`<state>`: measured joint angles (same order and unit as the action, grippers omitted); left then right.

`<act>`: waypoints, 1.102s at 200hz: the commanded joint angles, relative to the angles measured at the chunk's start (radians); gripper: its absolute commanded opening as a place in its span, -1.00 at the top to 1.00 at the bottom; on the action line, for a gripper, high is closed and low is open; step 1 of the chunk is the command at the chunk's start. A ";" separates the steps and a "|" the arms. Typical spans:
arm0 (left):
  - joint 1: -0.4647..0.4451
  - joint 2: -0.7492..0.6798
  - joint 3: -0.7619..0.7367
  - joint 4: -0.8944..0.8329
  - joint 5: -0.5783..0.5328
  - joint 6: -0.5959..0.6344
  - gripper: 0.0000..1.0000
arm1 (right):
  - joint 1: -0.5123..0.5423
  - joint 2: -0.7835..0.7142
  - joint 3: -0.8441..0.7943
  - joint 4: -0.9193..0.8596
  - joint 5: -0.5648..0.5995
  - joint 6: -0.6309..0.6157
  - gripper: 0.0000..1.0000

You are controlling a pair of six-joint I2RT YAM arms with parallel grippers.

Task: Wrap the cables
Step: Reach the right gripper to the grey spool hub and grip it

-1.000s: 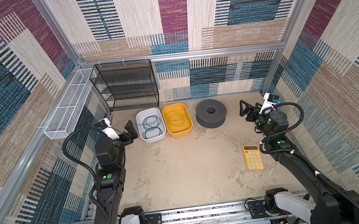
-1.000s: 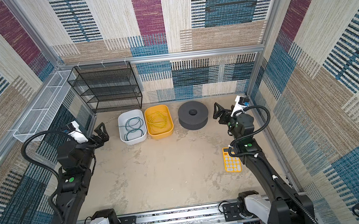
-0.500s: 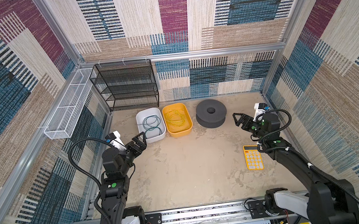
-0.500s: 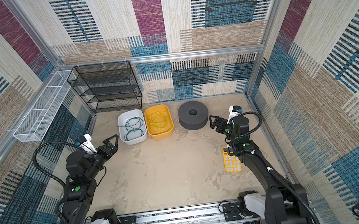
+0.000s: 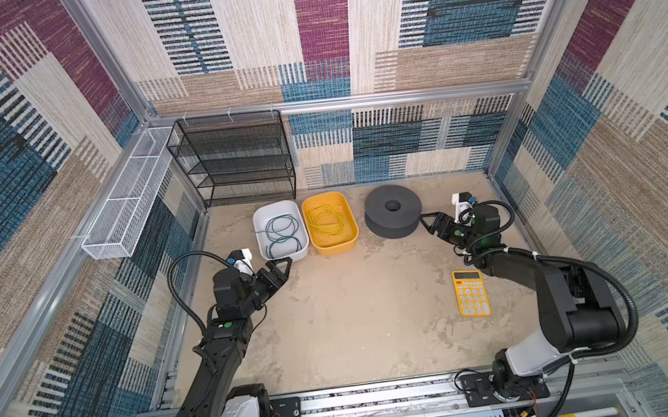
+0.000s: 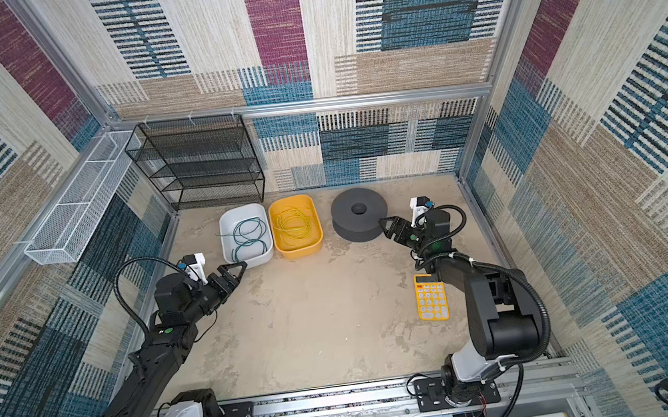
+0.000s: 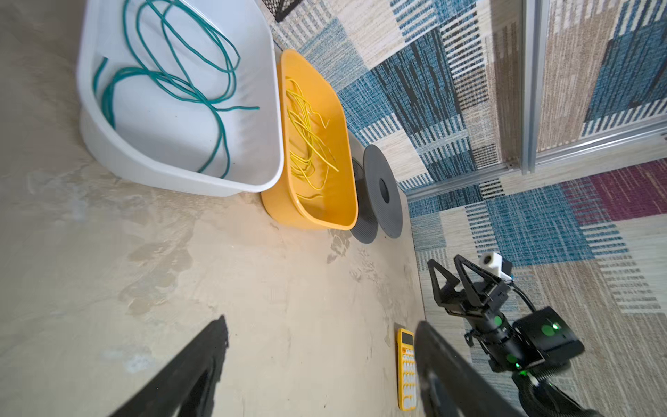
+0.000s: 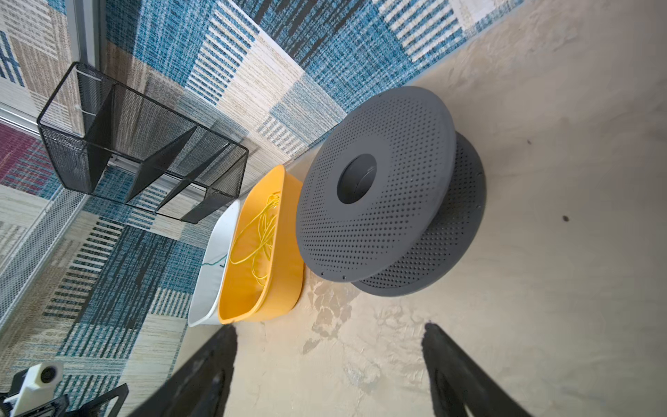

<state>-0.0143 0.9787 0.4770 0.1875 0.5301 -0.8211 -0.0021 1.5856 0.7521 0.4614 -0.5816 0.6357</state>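
A teal-green cable (image 5: 282,233) (image 7: 173,83) lies loosely coiled in a white tub (image 5: 258,233) at the back of the floor. Beside it a yellow cable (image 5: 326,220) (image 8: 256,234) is tangled in a yellow tub (image 5: 352,224). To the right stands a grey perforated spool (image 5: 393,216) (image 8: 375,187) with nothing wound on it. My left gripper (image 5: 285,266) (image 7: 321,325) hovers open and empty just off the white tub's near left corner. Low beside the spool's right edge, my right gripper (image 5: 425,221) (image 8: 330,328) is open and empty too.
A yellow calculator (image 5: 470,292) lies on the floor at the right, near my right arm. A black mesh shelf (image 5: 235,156) stands against the back wall behind the tubs. A white wire basket (image 5: 126,196) hangs on the left wall. Patterned walls close in three sides.
Both arms have dropped lower and reached inward. The left gripper came forward to the white tub's near corner; the right gripper moved down to the spool's side.
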 commanded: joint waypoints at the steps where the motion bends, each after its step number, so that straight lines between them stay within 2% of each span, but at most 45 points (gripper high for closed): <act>1: -0.015 0.043 0.008 0.145 0.101 -0.048 -0.66 | -0.011 0.042 0.025 0.094 -0.058 0.032 -0.68; 49: -0.042 0.130 -0.022 0.352 0.141 -0.131 -0.67 | -0.027 0.142 0.027 0.212 -0.117 0.080 -0.73; 94: -0.066 0.199 -0.051 0.530 0.183 -0.191 -0.67 | -0.032 0.297 0.100 0.304 -0.183 0.140 -0.59; 120: -0.067 0.207 -0.064 0.536 0.181 -0.189 -0.67 | -0.032 0.365 0.130 0.342 -0.191 0.181 -0.51; 200: -0.067 0.230 -0.054 0.507 0.176 -0.196 -0.64 | -0.033 0.478 0.226 0.357 -0.182 0.252 -0.51; 220: -0.067 0.208 -0.086 0.524 0.161 -0.204 -0.64 | -0.033 0.521 0.268 0.377 -0.188 0.296 -0.44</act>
<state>-0.0814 1.2091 0.4164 0.6685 0.6872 -1.0149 -0.0349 2.0716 0.9798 0.7856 -0.7559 0.8658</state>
